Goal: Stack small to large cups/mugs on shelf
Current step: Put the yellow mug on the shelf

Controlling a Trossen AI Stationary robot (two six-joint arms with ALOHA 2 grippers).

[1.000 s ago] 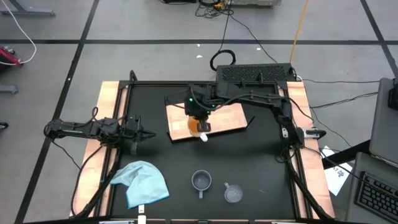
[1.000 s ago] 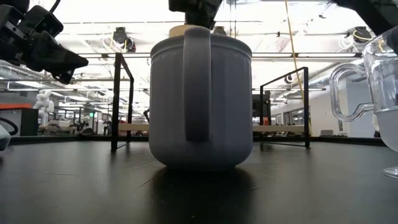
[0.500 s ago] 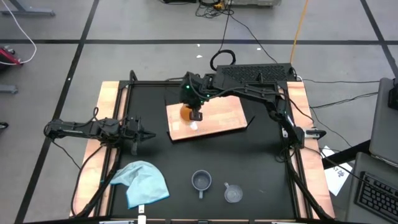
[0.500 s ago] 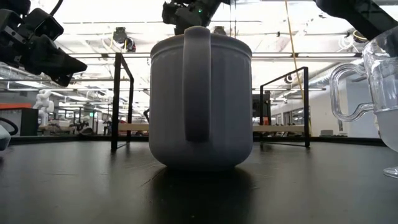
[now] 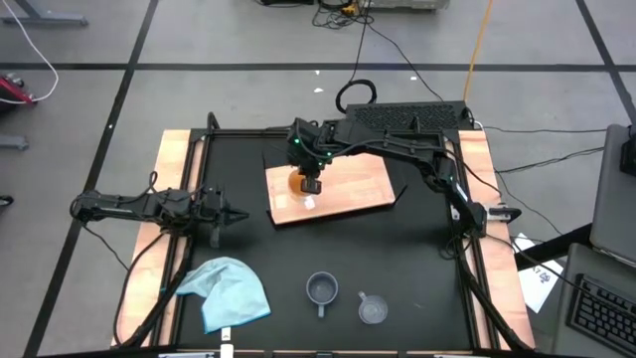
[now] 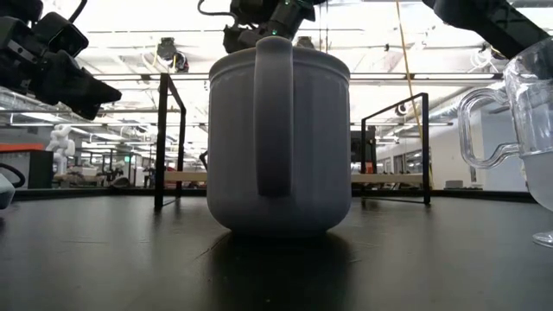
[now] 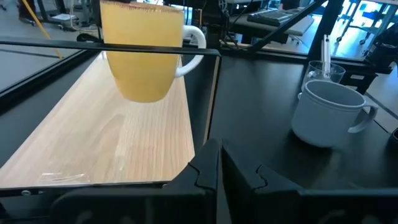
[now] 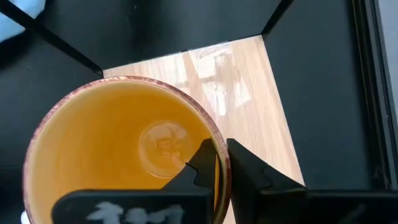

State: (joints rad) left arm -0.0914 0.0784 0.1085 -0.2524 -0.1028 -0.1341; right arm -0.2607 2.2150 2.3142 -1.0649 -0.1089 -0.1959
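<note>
The right claw (image 5: 309, 183) hangs over the left part of the shelf (image 5: 358, 189), clamped on the rim of the orange cup (image 5: 297, 181): one finger inside the wall, one outside, as the right wrist view shows it (image 8: 213, 163). From the left wrist view the orange cup (image 7: 142, 53) floats clear above the wood, white handle to one side, with the shelf (image 7: 112, 143) stretching beneath it.

Down at the near edge of the worktop (image 5: 417, 259), the grey-blue cup (image 5: 321, 289) sits upright, and just right of it the clear cup (image 5: 372, 309), the two close but apart. The low view has the grey-blue cup (image 6: 278, 138) filling the middle, handle facing the camera, and the clear cup (image 6: 523, 130) at the right edge.

The left claw (image 5: 237, 215) waits at the worktop's left side, well apart from the cups, its fingers pressed together (image 7: 217, 168). A light blue cloth (image 5: 227, 290) lies crumpled at the near left.
</note>
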